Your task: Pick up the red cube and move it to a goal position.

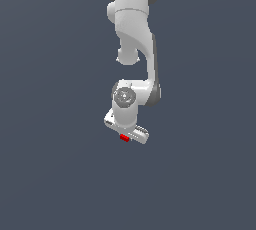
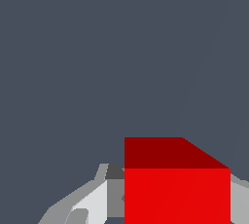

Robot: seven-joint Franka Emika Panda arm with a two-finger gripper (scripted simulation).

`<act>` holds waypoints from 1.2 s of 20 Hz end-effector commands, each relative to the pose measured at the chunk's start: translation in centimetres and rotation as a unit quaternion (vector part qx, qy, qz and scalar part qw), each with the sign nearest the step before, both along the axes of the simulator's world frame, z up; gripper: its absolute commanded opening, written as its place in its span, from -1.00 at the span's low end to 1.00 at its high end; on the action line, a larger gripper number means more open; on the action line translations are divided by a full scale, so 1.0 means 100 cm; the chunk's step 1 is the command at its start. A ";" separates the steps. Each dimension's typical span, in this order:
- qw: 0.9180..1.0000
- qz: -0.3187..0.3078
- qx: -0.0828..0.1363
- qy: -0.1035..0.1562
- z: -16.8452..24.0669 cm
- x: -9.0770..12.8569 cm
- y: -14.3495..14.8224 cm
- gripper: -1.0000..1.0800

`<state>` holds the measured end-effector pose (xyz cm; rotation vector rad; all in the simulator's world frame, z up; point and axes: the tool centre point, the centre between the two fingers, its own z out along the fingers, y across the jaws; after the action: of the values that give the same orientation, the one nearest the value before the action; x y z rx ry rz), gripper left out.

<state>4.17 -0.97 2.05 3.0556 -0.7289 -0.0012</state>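
Note:
The red cube [image 1: 124, 138] is a tiny bright red block peeking out under the white gripper [image 1: 125, 135] in the exterior view. The arm reaches down from the top of that view and hides most of the cube. In the wrist view the red cube [image 2: 177, 189] looms large, right between the gripper's [image 2: 177, 206] two fingers. One grey finger [image 2: 115, 196] touches one side of the cube and the other finger [image 2: 239, 203] touches the opposite side. The gripper is shut on the cube. I cannot tell how high the cube is above the floor.
A plain dark grey-blue floor [image 1: 50, 174] fills both views. The white arm's links [image 1: 134, 29] hang over the upper middle of the exterior view. No other objects and no goal marker show.

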 end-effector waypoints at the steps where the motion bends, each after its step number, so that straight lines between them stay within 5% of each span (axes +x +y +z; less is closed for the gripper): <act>1: 1.000 0.000 0.000 0.000 0.001 -0.003 0.002 -1.00; 24: 1.000 0.000 0.000 0.000 0.030 -0.105 0.047 -1.00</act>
<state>-5.76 3.46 4.89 3.0559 -0.7278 -0.0010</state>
